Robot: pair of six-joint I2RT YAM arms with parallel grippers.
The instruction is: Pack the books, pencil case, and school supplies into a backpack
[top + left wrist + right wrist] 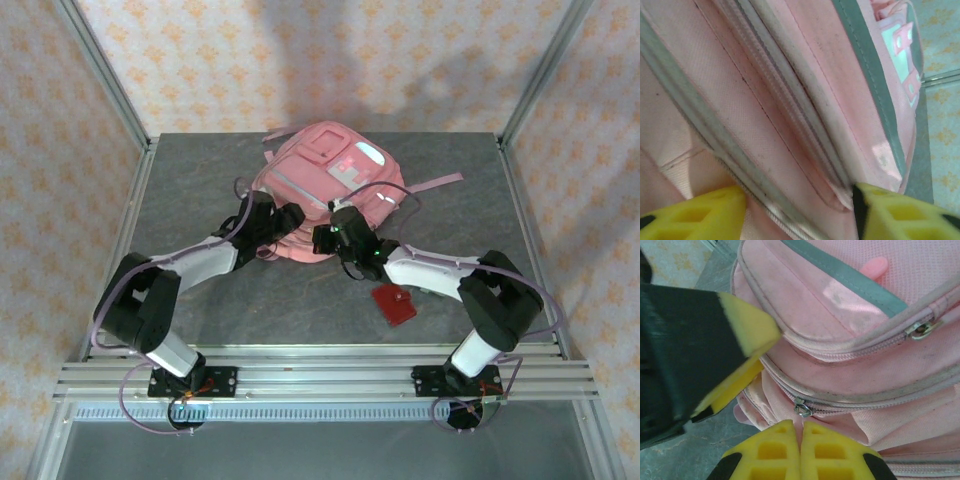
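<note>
Backpack, soft pink fabric, visible zips closed, on grey bench, left claw spread over zip seam, right claw pressed together by zip pull.

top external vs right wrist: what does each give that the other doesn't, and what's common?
Top external: the table layout, with a red pad lying flat on it, on the near side of the bag.
Right wrist: the right gripper shut, its tips right by a zipper pull, and a second zipper pull higher up.
Both: the pink backpack and its grey stripe.
</note>
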